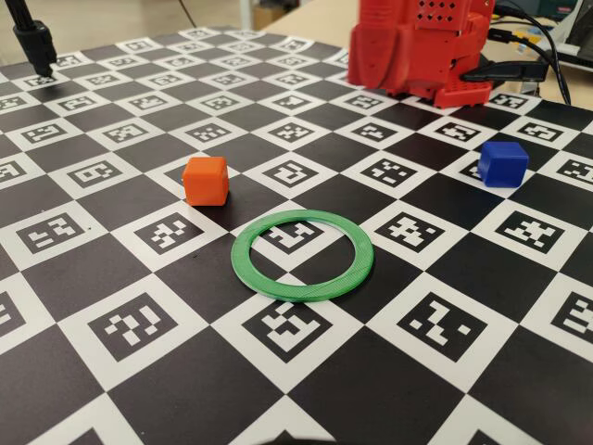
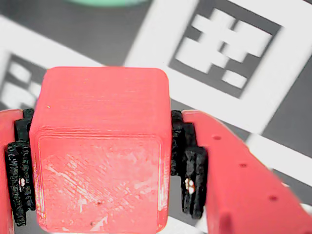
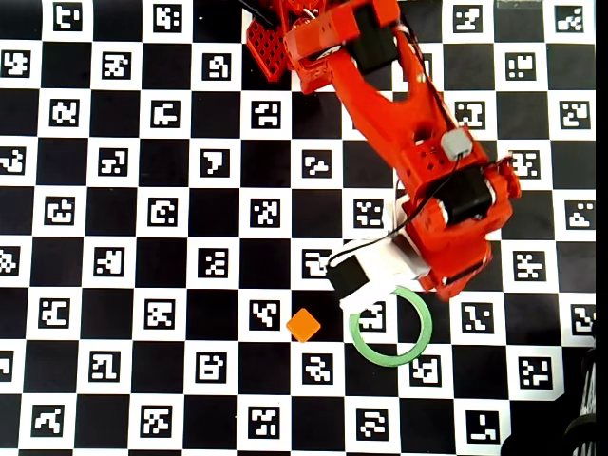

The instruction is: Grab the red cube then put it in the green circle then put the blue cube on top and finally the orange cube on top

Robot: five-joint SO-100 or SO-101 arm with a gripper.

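One red cube (image 2: 100,151) fills the wrist view, and it's pinched tight: the gripper (image 2: 100,168) has a black pad pressed against each side of it, red fingers (image 2: 243,180) flanking. The cube hangs above the checkered marker board (image 2: 229,48), clear of the surface, and a sliver of the green ring (image 2: 105,2) peeks in at the very top edge of that view.

From overhead, the red arm (image 3: 418,142) reaches down the picture and ends right over the upper left rim of the green ring (image 3: 418,337), its white camera housing (image 3: 375,271) hiding the cube itself. The ring's centre is open, only board showing through.

Orange cube (image 3: 304,325) sits on the board just left of the ring, apart from it. In the fixed view the blue cube (image 1: 503,163) rests well off to the right, orange cube (image 1: 205,180) to the left, ring (image 1: 303,254) lying flat between and nearer the camera.
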